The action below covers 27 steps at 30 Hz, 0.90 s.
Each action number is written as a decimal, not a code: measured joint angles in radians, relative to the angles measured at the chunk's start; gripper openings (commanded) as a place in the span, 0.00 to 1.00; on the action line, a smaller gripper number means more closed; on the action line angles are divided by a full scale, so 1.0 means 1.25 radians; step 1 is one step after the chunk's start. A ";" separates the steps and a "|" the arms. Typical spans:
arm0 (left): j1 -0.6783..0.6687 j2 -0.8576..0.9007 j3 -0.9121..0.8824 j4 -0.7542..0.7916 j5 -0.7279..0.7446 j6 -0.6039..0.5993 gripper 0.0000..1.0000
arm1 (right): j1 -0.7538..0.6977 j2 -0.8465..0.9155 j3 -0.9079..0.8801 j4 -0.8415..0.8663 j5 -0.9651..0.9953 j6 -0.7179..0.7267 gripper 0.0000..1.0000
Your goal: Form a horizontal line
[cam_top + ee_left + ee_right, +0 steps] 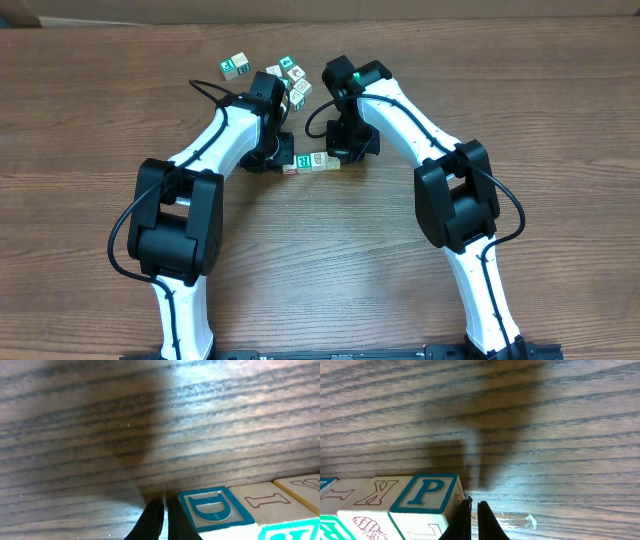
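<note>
A short row of wooden alphabet cubes (311, 161) lies edge to edge between my two grippers. In the overhead view its left end shows red marks (290, 168), then comes a green-lettered cube (303, 160) and a pale one (321, 160). My left gripper (164, 519) is shut on nothing, its fingertips right beside the blue "D" cube (215, 508) at the row's left end. The right gripper (474, 519) is also shut and empty, standing against the side of the teal "P" cube (423, 493) at the right end. The arms hide part of the row from above.
Several loose white-and-teal cubes lie behind the arms, two at the far left (235, 66) and a cluster (293, 80) between the two wrists. Bare wood table (330, 260) extends in front of the row.
</note>
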 measured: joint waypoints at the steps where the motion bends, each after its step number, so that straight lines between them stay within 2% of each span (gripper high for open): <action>1: 0.000 0.000 0.000 0.003 -0.002 0.001 0.04 | 0.000 0.000 0.000 0.000 0.000 0.001 0.04; 27: 0.000 0.000 0.000 0.003 -0.007 0.012 0.05 | 0.001 0.000 0.000 0.001 0.003 0.002 0.04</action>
